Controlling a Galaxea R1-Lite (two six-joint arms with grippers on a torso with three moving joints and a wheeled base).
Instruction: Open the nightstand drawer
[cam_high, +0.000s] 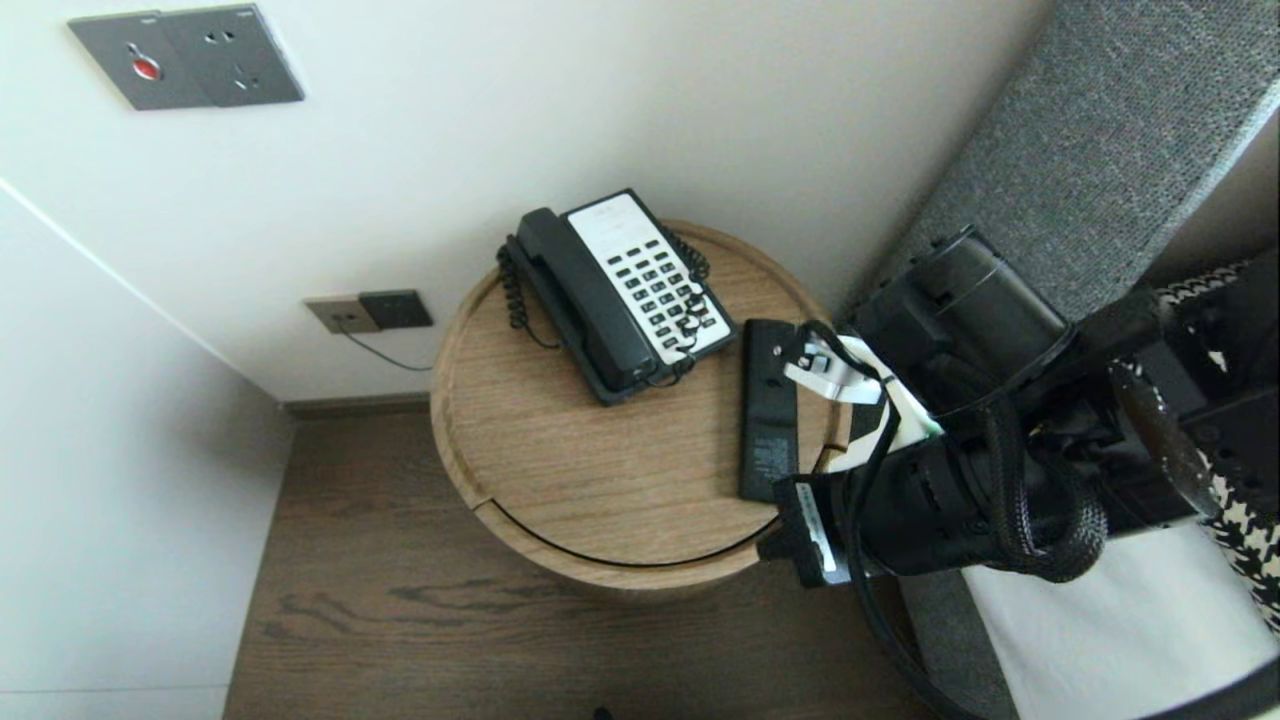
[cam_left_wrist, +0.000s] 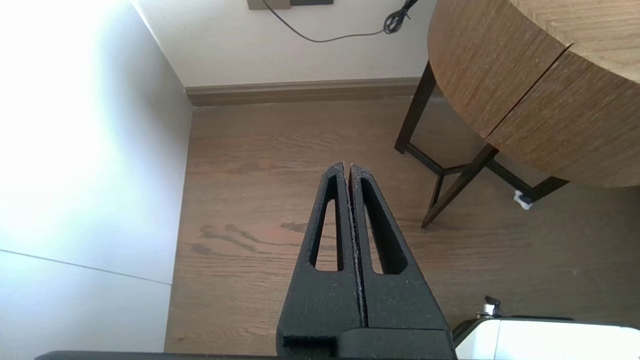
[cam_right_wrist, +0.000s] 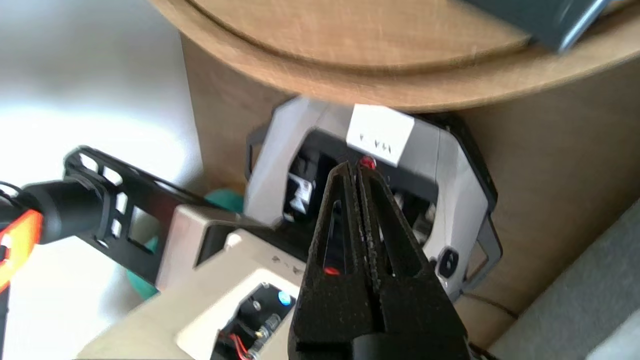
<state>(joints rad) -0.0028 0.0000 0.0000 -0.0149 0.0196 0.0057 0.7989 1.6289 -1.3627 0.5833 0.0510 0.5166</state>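
A round wooden side table (cam_high: 560, 470) carries a black and white desk phone (cam_high: 620, 290), its handset on the cradle. Beside the phone lies a flat black remote-like bar (cam_high: 768, 420). My right arm (cam_high: 960, 500) hangs over the table's right edge, just past the black bar. In the right wrist view my right gripper (cam_right_wrist: 356, 167) is shut and empty. It points down past the table's rim (cam_right_wrist: 350, 80) at my own grey base (cam_right_wrist: 450, 165). My left gripper (cam_left_wrist: 346, 165) is parked low over the wooden floor, shut on nothing, left of the table (cam_left_wrist: 525, 90).
The wall behind holds a grey socket panel (cam_high: 190, 55) and a lower socket (cam_high: 370, 312) with a cable. A grey padded headboard (cam_high: 1090, 130) and a bed with a white sheet (cam_high: 1100, 630) close off the right side. Dark table legs (cam_left_wrist: 440, 185) stand on the floor.
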